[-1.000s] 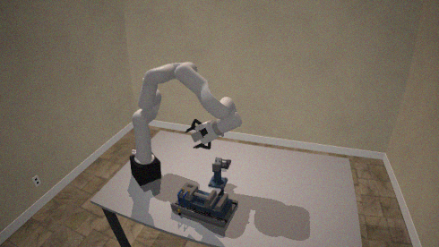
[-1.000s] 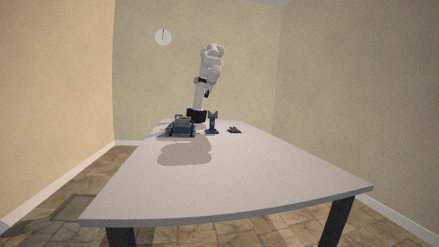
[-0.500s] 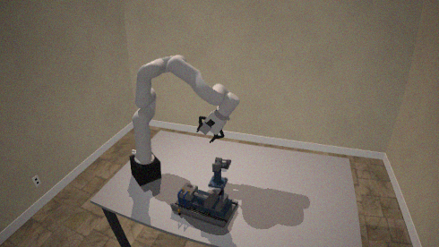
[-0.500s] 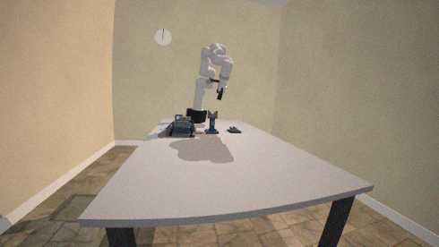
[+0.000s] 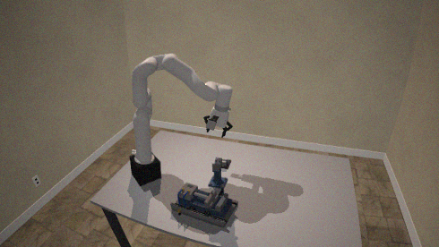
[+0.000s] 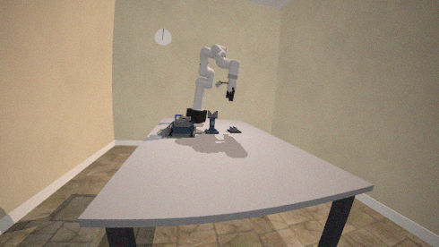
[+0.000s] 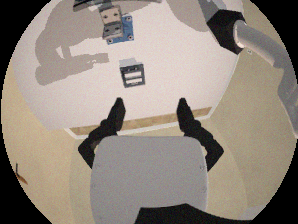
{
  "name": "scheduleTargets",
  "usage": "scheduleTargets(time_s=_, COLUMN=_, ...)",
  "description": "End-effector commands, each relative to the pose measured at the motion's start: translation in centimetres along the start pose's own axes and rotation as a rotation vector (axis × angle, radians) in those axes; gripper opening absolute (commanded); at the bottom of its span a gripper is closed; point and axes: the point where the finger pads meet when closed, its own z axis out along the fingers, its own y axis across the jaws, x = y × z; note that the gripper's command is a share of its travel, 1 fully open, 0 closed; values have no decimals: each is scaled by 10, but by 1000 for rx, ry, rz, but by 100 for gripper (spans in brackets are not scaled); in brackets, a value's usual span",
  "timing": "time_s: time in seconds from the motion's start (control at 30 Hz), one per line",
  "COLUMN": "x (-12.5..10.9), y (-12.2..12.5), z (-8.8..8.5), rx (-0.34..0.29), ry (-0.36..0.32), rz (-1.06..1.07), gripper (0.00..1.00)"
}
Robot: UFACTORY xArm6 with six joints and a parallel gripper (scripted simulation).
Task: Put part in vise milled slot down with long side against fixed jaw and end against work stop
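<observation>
My gripper (image 5: 216, 132) (image 6: 230, 98) (image 7: 150, 104) is open and empty, high above the table, fingers pointing down. The dark infeed plate (image 6: 235, 132) (image 7: 133, 85) lies beyond the fingertips in the wrist view, slightly left of their midline. Two bright strips with a dark band between them show on it; I cannot tell the part apart from the plate. The V-block (image 5: 218, 175) (image 6: 212, 123) (image 7: 112, 31) stands upright on its blue base between the plate and the vise (image 5: 208, 207) (image 6: 183, 128). The vise's bars and work stop are too small to make out. The wrist view cuts off most of the vise.
The V-block is the nearest tall thing to the infeed plate. The vise is beyond it, near the front edge of the table (image 5: 314, 188) (image 6: 251, 188) in the top view. The arm's black base (image 5: 145, 171) (image 6: 196, 114) (image 7: 226, 30) stands at one end.
</observation>
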Motion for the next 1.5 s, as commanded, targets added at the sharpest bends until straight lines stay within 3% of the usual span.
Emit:
scheduleTargets(time_s=0.0, x=-22, y=-13, z=3, rx=119, ry=-12, rz=-18, gripper=100)
scheduleTargets(time_s=0.1, x=-37, y=-20, z=4, rx=191, ry=-23, rz=-32, gripper=100)
scheduleTargets(time_s=0.2, x=-43, y=-22, z=4, rx=217, ry=-28, rz=-38, gripper=100)
scheduleTargets(time_s=0.43, x=-43, y=-23, z=4, rx=219, ry=-28, rz=-38, gripper=100)
scheduleTargets(time_s=0.47, x=-43, y=-23, z=4, rx=219, ry=-28, rz=-38, gripper=89)
scheduleTargets(time_s=1.47, x=-43, y=-23, z=4, rx=219, ry=-28, rz=-38, gripper=89)
